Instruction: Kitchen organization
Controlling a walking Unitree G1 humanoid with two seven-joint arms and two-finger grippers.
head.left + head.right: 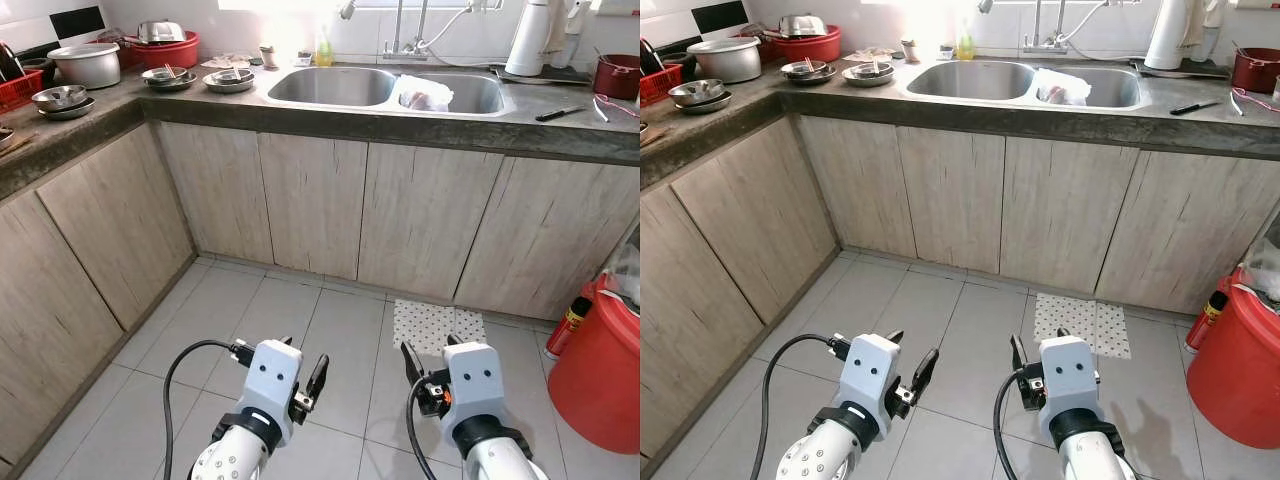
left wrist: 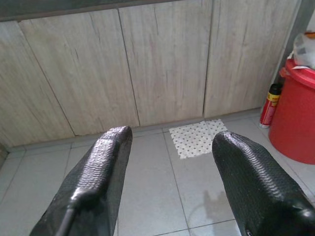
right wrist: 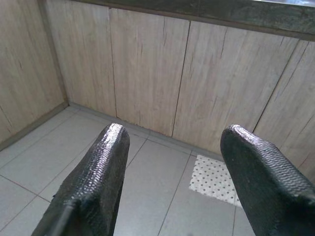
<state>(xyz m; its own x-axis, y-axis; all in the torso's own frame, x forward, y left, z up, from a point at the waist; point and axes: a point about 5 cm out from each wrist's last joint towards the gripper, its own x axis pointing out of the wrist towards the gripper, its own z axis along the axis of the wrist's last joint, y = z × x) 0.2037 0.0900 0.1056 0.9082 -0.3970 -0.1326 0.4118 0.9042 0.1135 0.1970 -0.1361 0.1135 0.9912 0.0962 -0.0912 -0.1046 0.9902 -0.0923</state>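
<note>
A grey L-shaped counter [image 1: 400,125] runs along the far wall and the left wall. On it stand steel bowls [image 1: 228,79], a lidded steel pot [image 1: 88,64] and a red basin [image 1: 165,50]. A white plastic bag [image 1: 424,95] lies in the right half of the double sink [image 1: 330,87]. My left gripper [image 1: 303,360] and right gripper [image 1: 430,355] hang low over the tiled floor, well short of the cabinets. Both are open and hold nothing, as the left wrist view [image 2: 172,142] and right wrist view [image 3: 174,135] confirm.
A red bucket [image 1: 600,370] with a spray can [image 1: 566,327] beside it stands on the floor at the right. A dotted mat [image 1: 437,325] lies before the cabinets. A knife [image 1: 558,113], a red pot [image 1: 617,75] and a white jug [image 1: 530,37] sit right of the sink.
</note>
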